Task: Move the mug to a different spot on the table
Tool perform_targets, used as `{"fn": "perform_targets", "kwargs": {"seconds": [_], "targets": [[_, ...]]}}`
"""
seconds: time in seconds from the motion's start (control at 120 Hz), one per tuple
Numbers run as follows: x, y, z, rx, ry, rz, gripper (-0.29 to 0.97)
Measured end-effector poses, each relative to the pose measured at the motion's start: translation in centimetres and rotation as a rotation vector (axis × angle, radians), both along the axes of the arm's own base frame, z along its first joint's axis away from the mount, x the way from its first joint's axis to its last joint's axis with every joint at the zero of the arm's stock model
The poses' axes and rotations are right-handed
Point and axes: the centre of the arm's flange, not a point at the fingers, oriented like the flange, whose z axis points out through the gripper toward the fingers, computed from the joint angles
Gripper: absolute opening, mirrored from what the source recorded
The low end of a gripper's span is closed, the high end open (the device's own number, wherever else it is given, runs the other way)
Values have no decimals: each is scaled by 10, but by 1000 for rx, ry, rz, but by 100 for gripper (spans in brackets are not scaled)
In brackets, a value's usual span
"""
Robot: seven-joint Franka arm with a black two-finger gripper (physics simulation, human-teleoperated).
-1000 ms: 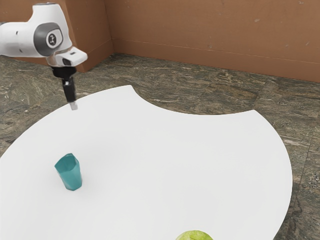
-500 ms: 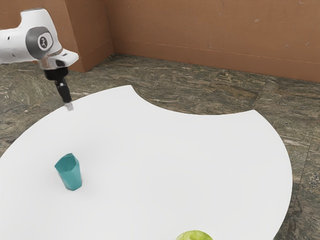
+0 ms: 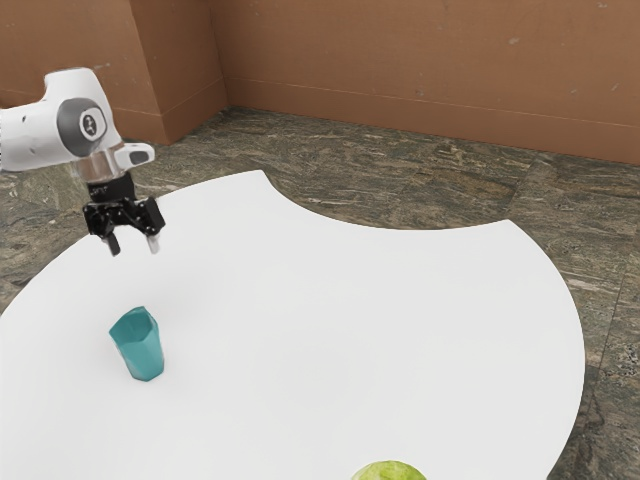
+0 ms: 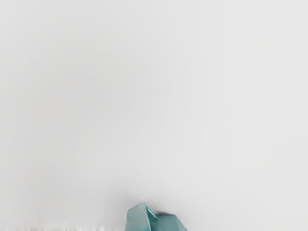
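Teal faceted mug [image 3: 136,343] [image 4: 154,220] stands on the white round table [image 3: 400,330], near its 8 o'clock edge, untouched. Black two-finger gripper [image 3: 134,246] hovers at 12 o'clock from the mug, apart from it, fingers spread, grasping nothing. Green round object [image 3: 388,470] sits at the mug's 4 o'clock, well apart.

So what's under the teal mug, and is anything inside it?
The mug stands upright directly on the white table. Nothing sticks out above its rim, and its own wall hides the inside. The open gripper hangs higher up, apart from it.
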Motion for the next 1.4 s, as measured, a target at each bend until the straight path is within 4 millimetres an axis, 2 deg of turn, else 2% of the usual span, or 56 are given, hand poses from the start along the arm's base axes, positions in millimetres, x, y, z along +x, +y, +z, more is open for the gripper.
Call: {"fn": "perform_targets", "kwargs": {"seconds": [0.192,0.342,0.608,0.825,1.075,1.4], "targets": [[-2,0,-47,5,59,196,68],[-10,4,-74,12,92,328,68],[-23,4,-103,20,133,502,68],[-29,-3,-116,35,162,569,68],[-28,-10,-115,118,171,470,68],[-31,-24,-119,105,195,434,67]]}}
